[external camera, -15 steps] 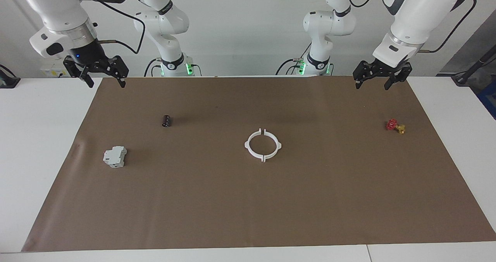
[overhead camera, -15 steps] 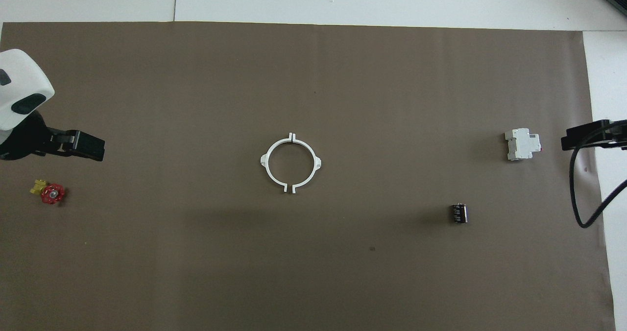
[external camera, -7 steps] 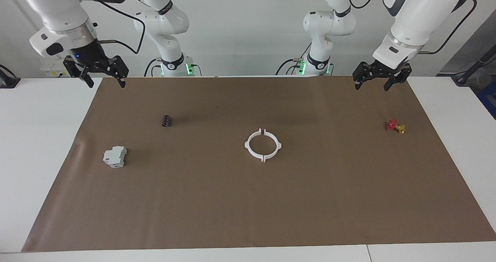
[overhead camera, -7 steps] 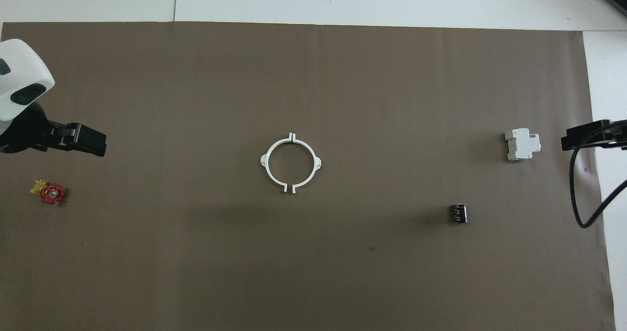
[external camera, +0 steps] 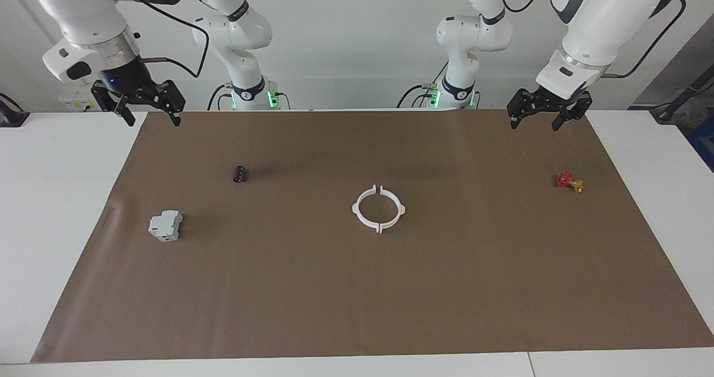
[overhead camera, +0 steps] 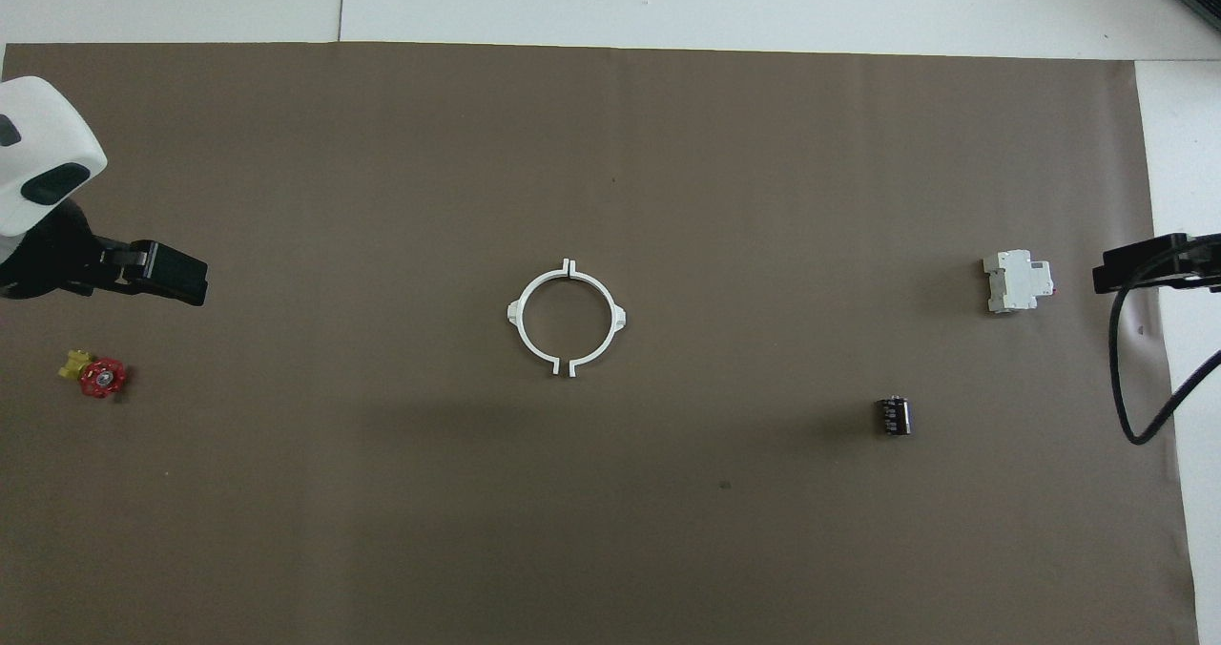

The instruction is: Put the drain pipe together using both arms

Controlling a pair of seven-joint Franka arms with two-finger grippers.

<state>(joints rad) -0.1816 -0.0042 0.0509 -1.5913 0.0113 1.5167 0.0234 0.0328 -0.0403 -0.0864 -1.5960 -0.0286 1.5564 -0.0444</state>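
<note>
The drain pipe lies in the middle of the brown mat as two thin white half-rings set end to end in a ring, with small gaps where their tabs face. One half is toward the left arm's end, the other toward the right arm's end. My left gripper hangs open and empty over the mat, above the valve's end. At the other end my right gripper hangs open and empty over the mat's edge.
A red-and-yellow valve piece lies toward the left arm's end. A grey boxy block and a small black cylinder lie toward the right arm's end. White table surrounds the mat.
The left gripper has barely moved. The ring halves and the right gripper have not moved.
</note>
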